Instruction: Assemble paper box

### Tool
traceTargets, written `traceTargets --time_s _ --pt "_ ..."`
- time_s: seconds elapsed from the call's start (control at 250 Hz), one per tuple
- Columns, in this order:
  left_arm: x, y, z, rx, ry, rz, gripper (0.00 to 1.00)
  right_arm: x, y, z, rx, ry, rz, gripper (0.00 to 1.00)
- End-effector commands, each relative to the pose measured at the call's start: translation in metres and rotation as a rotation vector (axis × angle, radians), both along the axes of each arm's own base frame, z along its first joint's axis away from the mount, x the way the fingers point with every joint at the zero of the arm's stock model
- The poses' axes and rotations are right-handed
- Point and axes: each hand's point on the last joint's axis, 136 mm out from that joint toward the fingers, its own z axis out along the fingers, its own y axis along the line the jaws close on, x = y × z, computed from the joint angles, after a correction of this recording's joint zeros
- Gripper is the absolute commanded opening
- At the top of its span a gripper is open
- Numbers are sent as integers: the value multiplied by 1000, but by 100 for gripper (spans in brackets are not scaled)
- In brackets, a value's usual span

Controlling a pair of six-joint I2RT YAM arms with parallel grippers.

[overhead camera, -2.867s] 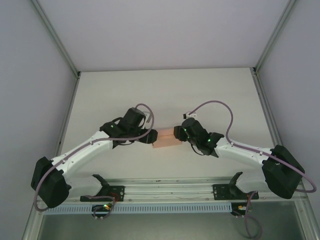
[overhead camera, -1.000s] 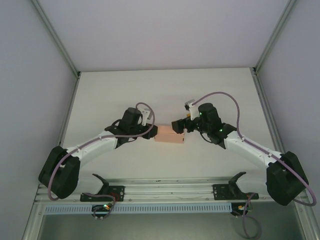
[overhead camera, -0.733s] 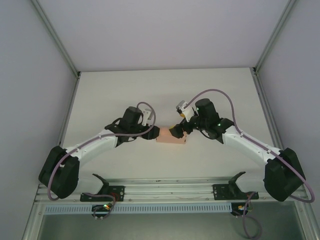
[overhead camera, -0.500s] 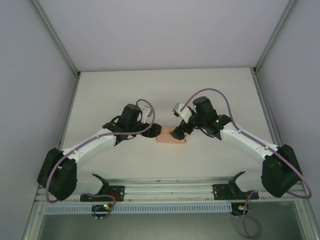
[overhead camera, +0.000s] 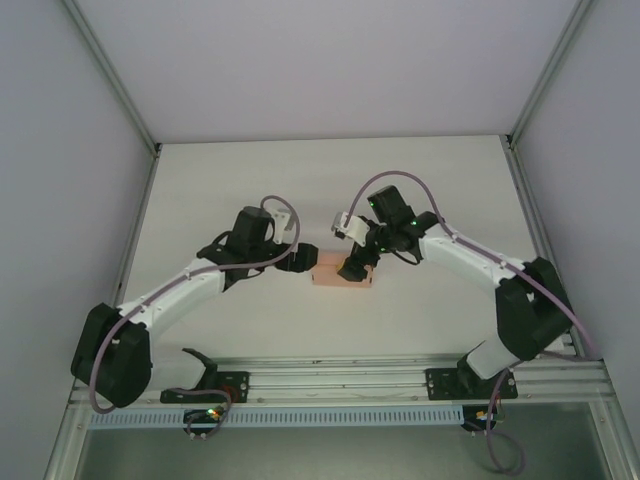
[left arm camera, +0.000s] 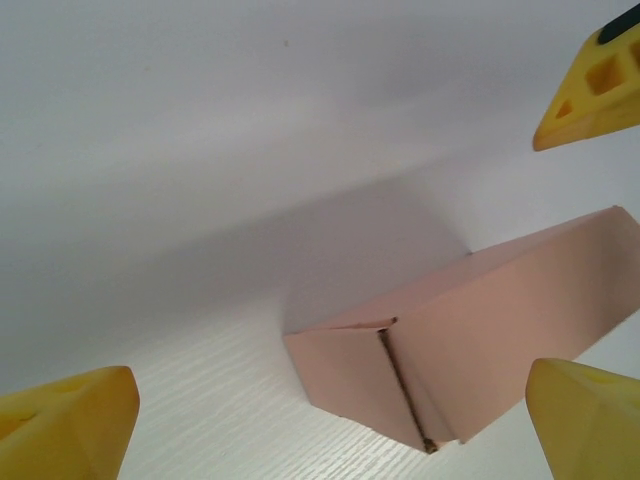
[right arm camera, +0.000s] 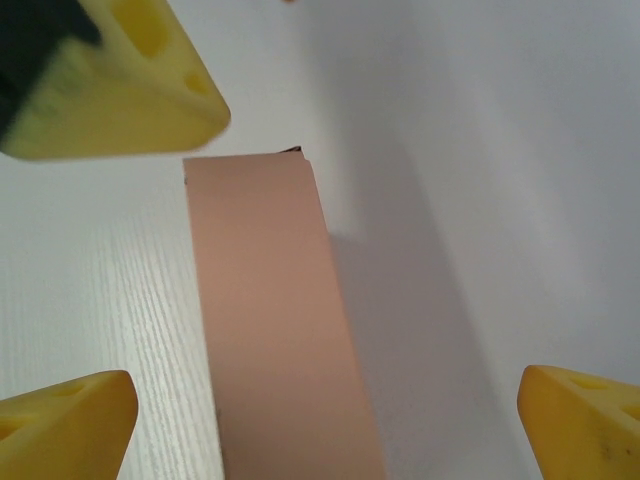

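Note:
The paper box (overhead camera: 333, 281) is a small closed salmon-pink box lying on the white table. In the left wrist view its folded end face (left arm camera: 360, 380) points at me, with an open seam along one edge. My left gripper (overhead camera: 303, 262) sits at the box's left end, open, its yellow fingertips (left arm camera: 75, 415) wide apart and clear of the card. My right gripper (overhead camera: 355, 265) hangs over the box's right part, open as well. In the right wrist view the box's long top (right arm camera: 270, 320) runs between the spread fingertips (right arm camera: 75, 415) without touching them.
The table (overhead camera: 420, 190) is bare white, walled at the left, back and right by a metal frame. One of the right gripper's yellow fingers (left arm camera: 595, 85) shows beyond the box in the left wrist view. A left finger (right arm camera: 120, 85) shows at the box's far end.
My left gripper has opened and let go of the box's left end. The right arm has swung leftward, its gripper now over the box. The box lies where it was.

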Motion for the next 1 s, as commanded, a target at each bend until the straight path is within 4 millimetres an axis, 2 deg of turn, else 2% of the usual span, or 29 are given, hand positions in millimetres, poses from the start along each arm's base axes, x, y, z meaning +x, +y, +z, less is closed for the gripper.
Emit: traceTargets --time_s 0.0,0.188,0.415,0.555,0.631,0.775,0.887,0.994 --pt "1 15 -1 0 -1 64 100 -12 -2 -25 -117 44 66 97" --pt "-1 28 -6 9 17 102 100 4 -2 -48 -233 32 49 91" --pt "-3 44 -9 27 13 149 100 2 -4 -81 -383 -25 63 89" --pt "-5 54 -7 41 6 176 100 11 -13 -97 -507 -75 31 87" --pt "-6 58 -7 43 -2 189 100 15 -16 -100 -548 -107 18 76" --pt "-9 63 -5 35 -11 205 100 25 -13 -89 -531 -186 -20 50" --pt "-9 68 -3 41 -18 218 100 43 -14 -66 -546 -315 -85 43" --pt "-10 73 0 44 -32 235 100 69 -28 -43 -654 -479 -200 44"
